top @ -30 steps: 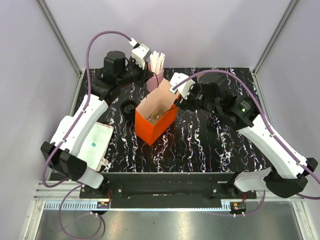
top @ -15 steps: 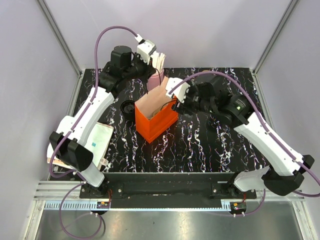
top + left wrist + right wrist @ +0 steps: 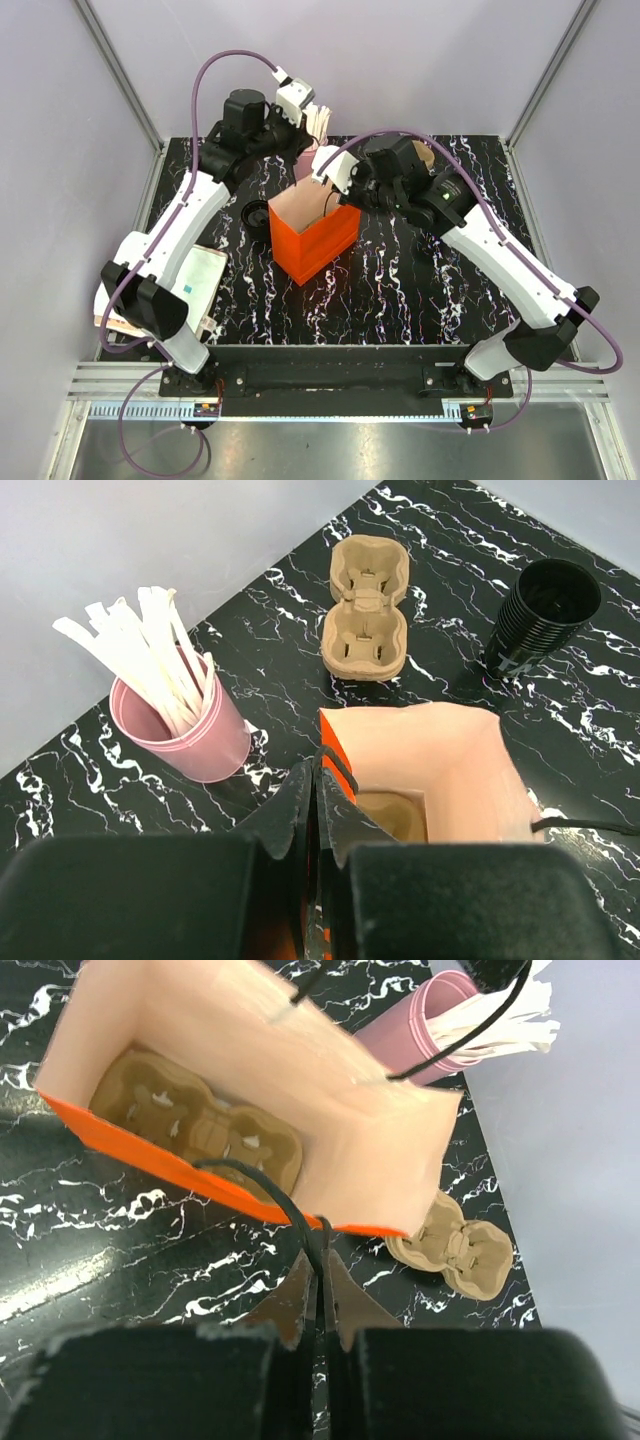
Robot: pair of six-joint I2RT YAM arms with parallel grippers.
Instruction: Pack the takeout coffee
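Handles are the business right now: I have both arms on the orange paper bag (image 3: 312,250), one to each cord. In the right wrist view the right gripper (image 3: 320,1265) has its fingers pressed together on the cord handle (image 3: 282,1198) of the bag's nearer wall. The left gripper (image 3: 315,785) is likewise pinched tight. I judge it to be clamped on the second cord handle (image 3: 340,772), since that cord runs taut up from the opposite wall. Between them the mouth stands open and the bag sits upright on the marbled table (image 3: 400,290). A pulp cup carrier (image 3: 190,1125) lies flat on the bag's floor, and I see nothing else in there. The takeout coffee (image 3: 256,216), as far as I can make it out from above, is the small black cup on the table just left of the bag, beside the left arm and not in it.

To do this step well I would make the two pulls equal and opposite, gentle enough that the paper neither tears at the cord holes nor lifts off the table. One arm must let go to fetch the cup. I would free the left, which is nearer, and have the right hold the mouth wide. The pink cup of stirrers (image 3: 185,735) stands close behind the bag, so I would lift clear of it. The coffee should go down level into a carrier well.
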